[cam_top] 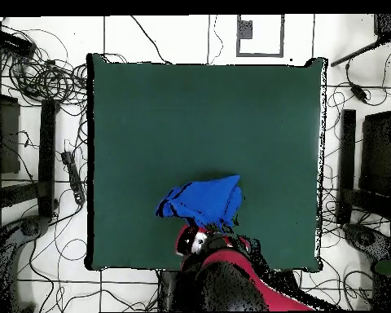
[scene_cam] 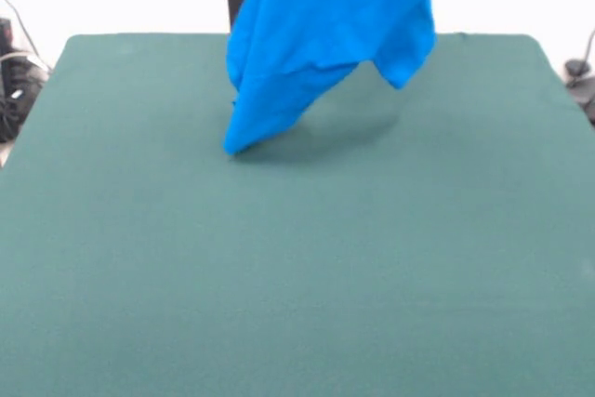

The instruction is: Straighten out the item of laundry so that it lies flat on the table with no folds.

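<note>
My fingers are hard to make out: in the front view they're off the top edge, and from overhead the arm (cam_top: pixel 231 281) and bunched cloth mostly cover them. But they are closed on the cloth. Judging by how it hangs, I've got the shirt (scene_cam: pixel 321 39) by its upper part.

It hangs straight below me, long axis near vertical. The lowest corner looks to just touch the table (scene_cam: pixel 297 267); one flap off to the side hangs free in the air. Plain blue side faces the front camera, no print visible.

My read: not flat yet, mostly airborne. The next move depends on that low corner anchoring on the felt.
</note>
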You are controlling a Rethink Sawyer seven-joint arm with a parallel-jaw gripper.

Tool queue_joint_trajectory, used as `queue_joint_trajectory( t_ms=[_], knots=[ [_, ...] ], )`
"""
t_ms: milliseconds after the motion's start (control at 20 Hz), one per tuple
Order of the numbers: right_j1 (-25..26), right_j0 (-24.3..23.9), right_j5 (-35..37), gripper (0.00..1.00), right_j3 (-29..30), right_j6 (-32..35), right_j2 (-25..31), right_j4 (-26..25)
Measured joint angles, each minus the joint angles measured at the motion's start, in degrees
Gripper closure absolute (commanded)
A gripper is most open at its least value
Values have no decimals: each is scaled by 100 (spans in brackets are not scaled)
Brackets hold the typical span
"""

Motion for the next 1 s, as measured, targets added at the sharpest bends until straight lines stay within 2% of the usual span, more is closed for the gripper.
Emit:
queue_joint_trajectory(
  t_ms=[200,400,750,1000],
  knots=[
    [-239,90,289,100,-3,0,-153,-7],
    [-495,534,710,100,-91,25,-320,-11],
    [-590,1167,928,100,-253,416,-337,-7],
    [-572,1178,929,100,-294,566,-336,-5]
  ],
)
